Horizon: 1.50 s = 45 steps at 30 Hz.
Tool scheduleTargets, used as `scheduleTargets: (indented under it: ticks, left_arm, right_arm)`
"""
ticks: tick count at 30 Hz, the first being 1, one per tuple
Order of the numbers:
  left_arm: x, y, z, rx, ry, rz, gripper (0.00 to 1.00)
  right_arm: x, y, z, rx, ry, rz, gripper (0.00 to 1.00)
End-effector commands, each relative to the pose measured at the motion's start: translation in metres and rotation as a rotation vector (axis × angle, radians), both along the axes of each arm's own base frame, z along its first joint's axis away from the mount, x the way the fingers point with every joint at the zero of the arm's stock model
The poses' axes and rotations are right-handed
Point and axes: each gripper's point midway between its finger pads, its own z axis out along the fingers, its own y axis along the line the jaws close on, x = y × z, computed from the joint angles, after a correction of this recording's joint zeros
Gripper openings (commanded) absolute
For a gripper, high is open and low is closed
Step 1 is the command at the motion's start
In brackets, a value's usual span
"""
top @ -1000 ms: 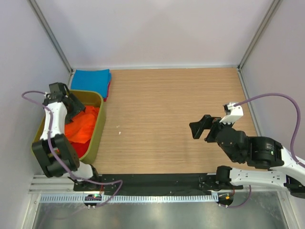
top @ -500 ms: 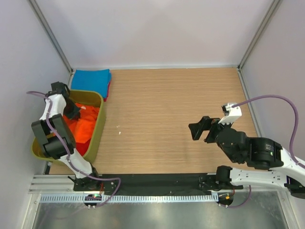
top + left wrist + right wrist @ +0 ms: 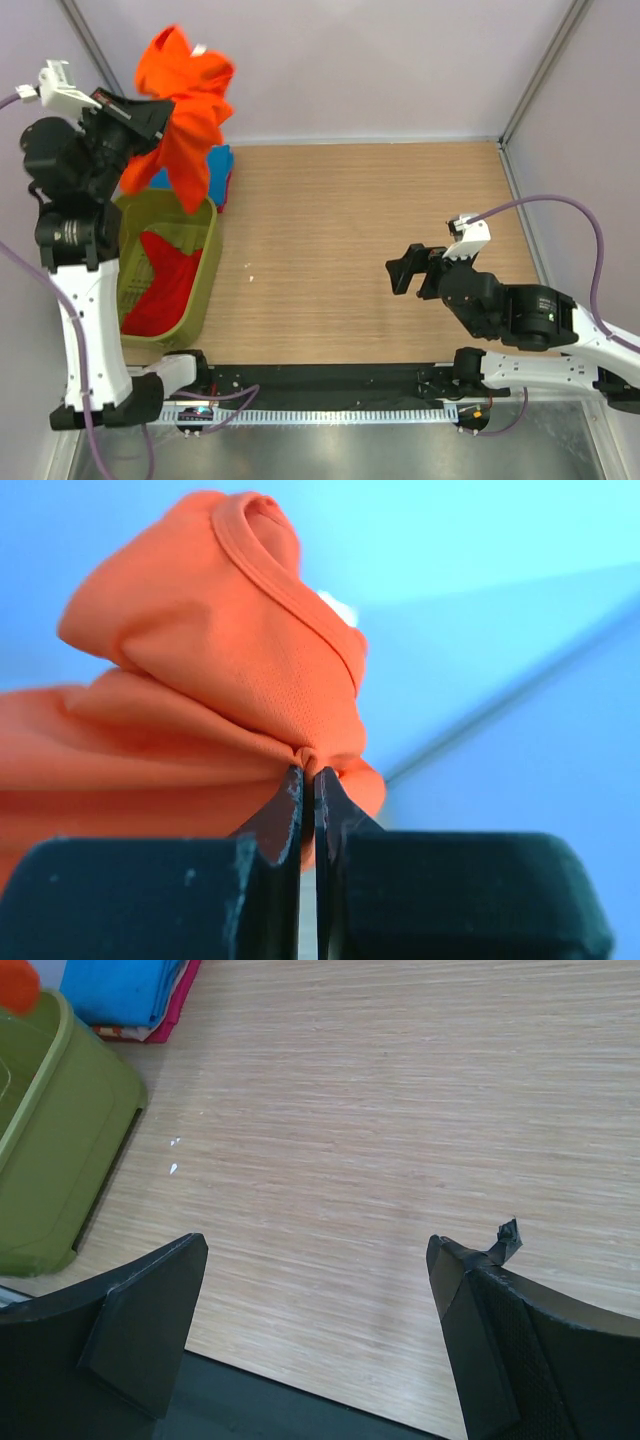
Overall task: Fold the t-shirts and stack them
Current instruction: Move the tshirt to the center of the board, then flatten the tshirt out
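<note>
High above the tub's far end, my left gripper (image 3: 163, 117) is shut on a pinched fold of the bright orange t-shirt (image 3: 190, 85), which hangs bunched from it in the air. In the left wrist view the orange t-shirt (image 3: 220, 670) fills the space above the closed left gripper (image 3: 308, 772), its neck band uppermost. A red t-shirt (image 3: 165, 275) lies in the olive-green tub (image 3: 207, 265). A folded blue t-shirt (image 3: 120, 990) rests on a pink-red one (image 3: 172, 1018) at the table's far left corner. My right gripper (image 3: 315, 1245) hovers open over bare wood, holding nothing.
The tub (image 3: 60, 1150) stands along the table's left edge. Small white specks (image 3: 250, 270) lie on the wooden table (image 3: 360, 220) just right of it. White walls close in the left, back and right sides.
The left gripper dipped into the tub, shut on the orange t-shirt and swung it high out of the tub. The right arm edged slightly left.
</note>
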Motion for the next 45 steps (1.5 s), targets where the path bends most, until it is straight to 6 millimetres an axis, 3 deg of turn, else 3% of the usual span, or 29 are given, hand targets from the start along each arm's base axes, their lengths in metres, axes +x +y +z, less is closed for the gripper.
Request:
scheduleTargets:
  ticks: [1, 3, 4, 8, 9, 10, 11, 12, 14, 15, 17, 18, 19, 21, 25, 28, 30, 32, 33, 35, 36, 38, 42, 45]
  left_arm:
    - [-0.033, -0.090, 0.080, -0.214, -0.272, -0.456, 0.00]
    - [-0.037, -0.124, 0.073, -0.242, -0.238, -0.584, 0.00]
    - [-0.046, -0.153, 0.067, -0.236, -0.225, -0.675, 0.00]
    - [-0.043, -0.208, -0.005, -0.176, -0.087, -0.796, 0.03]
    - [-0.036, -0.224, -0.055, -0.176, 0.033, -0.809, 0.07]
    - [-0.035, -0.231, -0.081, -0.170, 0.091, -0.816, 0.16]
    - [-0.032, -0.237, -0.113, -0.151, 0.156, -0.822, 0.33]
    - [-0.034, -0.244, -0.163, -0.133, 0.265, -0.834, 0.39]
    - [-0.037, -0.247, -0.221, -0.105, 0.403, -0.837, 0.51]
    - [-0.041, -0.243, -0.256, -0.072, 0.482, -0.819, 0.52]
    - [-0.043, -0.236, -0.291, -0.010, 0.571, -0.779, 0.54]
    - [-0.056, -0.227, -0.317, 0.080, 0.665, -0.762, 0.54]
    - [-0.045, -0.213, -0.327, 0.167, 0.682, -0.661, 0.55]
    - [-0.054, -0.193, -0.358, 0.330, 0.809, -0.598, 0.55]
    - [-0.050, -0.185, -0.369, 0.402, 0.863, -0.563, 0.56]
    - [-0.047, -0.181, -0.374, 0.430, 0.854, -0.547, 0.56]
    - [-0.046, -0.177, -0.373, 0.445, 0.843, -0.533, 0.57]
    - [-0.046, -0.175, -0.370, 0.450, 0.829, -0.522, 0.58]
    - [-0.047, -0.174, -0.364, 0.441, 0.811, -0.520, 0.59]
    - [-0.048, -0.173, -0.364, 0.434, 0.801, -0.518, 0.59]
    - [-0.049, -0.174, -0.363, 0.432, 0.800, -0.524, 0.59]
    - [-0.054, -0.173, -0.366, 0.433, 0.813, -0.532, 0.59]
    - [-0.059, -0.156, -0.382, 0.488, 0.876, -0.475, 0.59]
    - [-0.066, -0.150, -0.389, 0.501, 0.908, -0.467, 0.59]
  right_arm:
    - [-0.001, -0.001, 0.021, 0.083, -0.022, -0.003, 1.00]
    - [-0.003, -0.007, 0.024, 0.114, -0.027, -0.002, 1.00]
    - [-0.004, -0.009, 0.024, 0.124, -0.025, -0.003, 1.00]
    - [-0.004, -0.028, 0.027, 0.180, -0.037, -0.050, 1.00]
    - [-0.005, -0.035, 0.027, 0.199, -0.034, -0.068, 1.00]
    - [-0.005, -0.038, 0.026, 0.204, -0.032, -0.081, 1.00]
    - [-0.005, -0.046, 0.022, 0.189, -0.034, -0.104, 1.00]
    - [-0.004, -0.050, 0.021, 0.187, -0.034, -0.118, 1.00]
    - [-0.004, -0.059, 0.012, 0.169, -0.026, -0.150, 1.00]
    - [-0.003, -0.063, 0.011, 0.156, -0.031, -0.173, 1.00]
    - [-0.002, -0.068, 0.001, 0.105, -0.020, -0.199, 1.00]
    - [0.000, -0.072, 0.001, 0.083, -0.031, -0.226, 1.00]
    - [0.002, -0.071, 0.003, 0.060, -0.033, -0.236, 1.00]
    - [0.007, -0.069, 0.009, 0.018, -0.055, -0.254, 1.00]
    - [0.022, -0.049, 0.027, -0.058, -0.108, -0.297, 1.00]
    - [0.038, -0.017, 0.022, -0.172, -0.082, -0.255, 1.00]
    - [0.072, -0.007, 0.003, -0.225, 0.010, -0.262, 0.99]
    - [0.101, -0.005, -0.019, -0.151, 0.141, -0.253, 0.96]
    - [0.112, -0.005, -0.039, -0.179, 0.188, -0.247, 0.95]
    - [0.135, -0.008, -0.054, -0.108, 0.248, -0.242, 0.95]
    - [0.143, -0.009, -0.074, -0.112, 0.306, -0.242, 0.94]
    - [0.150, -0.001, -0.094, -0.065, 0.384, -0.202, 0.92]
    - [0.159, -0.012, -0.160, -0.049, 0.535, -0.246, 0.85]
    - [0.169, -0.013, -0.193, 0.016, 0.602, -0.252, 0.79]
